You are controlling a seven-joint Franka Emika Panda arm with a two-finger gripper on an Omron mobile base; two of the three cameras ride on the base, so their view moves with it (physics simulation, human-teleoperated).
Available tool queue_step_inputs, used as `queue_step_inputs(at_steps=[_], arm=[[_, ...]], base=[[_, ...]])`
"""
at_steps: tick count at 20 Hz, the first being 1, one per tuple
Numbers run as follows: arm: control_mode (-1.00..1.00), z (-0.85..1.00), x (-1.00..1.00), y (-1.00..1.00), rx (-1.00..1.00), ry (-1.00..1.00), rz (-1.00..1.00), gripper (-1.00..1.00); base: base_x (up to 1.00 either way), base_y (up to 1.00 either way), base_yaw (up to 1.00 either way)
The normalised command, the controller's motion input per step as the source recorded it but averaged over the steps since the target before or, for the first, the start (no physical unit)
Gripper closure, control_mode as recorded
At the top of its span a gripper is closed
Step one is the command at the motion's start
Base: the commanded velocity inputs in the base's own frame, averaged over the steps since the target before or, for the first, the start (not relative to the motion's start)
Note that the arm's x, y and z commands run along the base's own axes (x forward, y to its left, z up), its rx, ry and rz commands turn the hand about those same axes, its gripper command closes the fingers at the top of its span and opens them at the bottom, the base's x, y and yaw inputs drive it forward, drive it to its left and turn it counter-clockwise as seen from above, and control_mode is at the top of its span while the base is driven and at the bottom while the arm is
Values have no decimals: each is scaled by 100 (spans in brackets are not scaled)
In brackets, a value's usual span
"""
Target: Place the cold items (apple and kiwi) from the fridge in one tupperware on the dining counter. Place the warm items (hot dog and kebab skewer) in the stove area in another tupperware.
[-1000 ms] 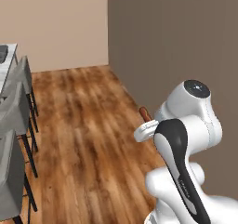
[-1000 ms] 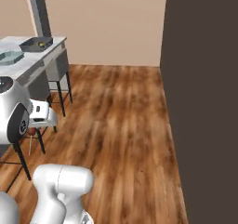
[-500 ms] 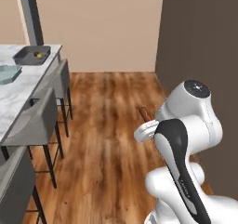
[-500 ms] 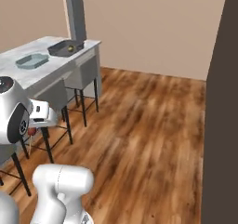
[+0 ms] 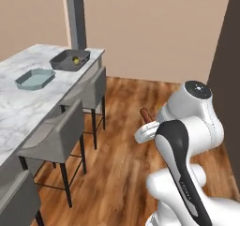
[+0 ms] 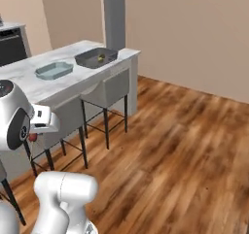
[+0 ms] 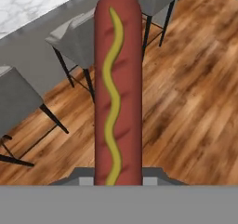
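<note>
A hot dog (image 7: 116, 88) with a wavy line of mustard stands upright in the hand view, and my gripper (image 7: 118, 174) is shut on its lower end. From the left base view its brown tip (image 5: 145, 114) pokes up behind the white hand (image 5: 147, 131). On the marble dining counter (image 5: 18, 103) stand two tupperwares. The dark grey one (image 5: 65, 66) (image 6: 90, 64) holds a small yellow-green item (image 5: 75, 59); I cannot tell which fruit it is. The pale teal one (image 5: 35, 78) (image 6: 54, 70) looks empty. Both are well ahead of the gripper and to its left.
Grey stools (image 5: 56, 140) (image 6: 109, 90) line the counter's near side. A grey pillar (image 5: 76, 14) rises at the counter's far end. A dark wall (image 5: 229, 56) stands at the right. Wooden floor (image 6: 185, 145) stretches open between counter and walls.
The whole picture has shifted: the base has turned, bringing the counter, stools and tupperwares into fuller, closer view. The hot dog stays in the shut gripper.
</note>
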Motion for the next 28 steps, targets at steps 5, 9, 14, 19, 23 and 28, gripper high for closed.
queue_step_inputs(at_steps=[5, 9, 14, 19, 23, 28], arm=[[100, 0, 0, 0, 0, 0, 0, 100], [100, 0, 0, 0, 0, 0, 0, 100], [100, 0, 0, 0, 0, 0, 0, 100], [100, 0, 0, 0, 0, 0, 0, 100], [100, 0, 0, 0, 0, 0, 0, 100], [100, 0, 0, 0, 0, 0, 0, 100]], base=[[98, -48, 44], [98, -48, 44], [97, -49, 45], [99, -46, 46], [100, -42, 46], [100, -37, 46]])
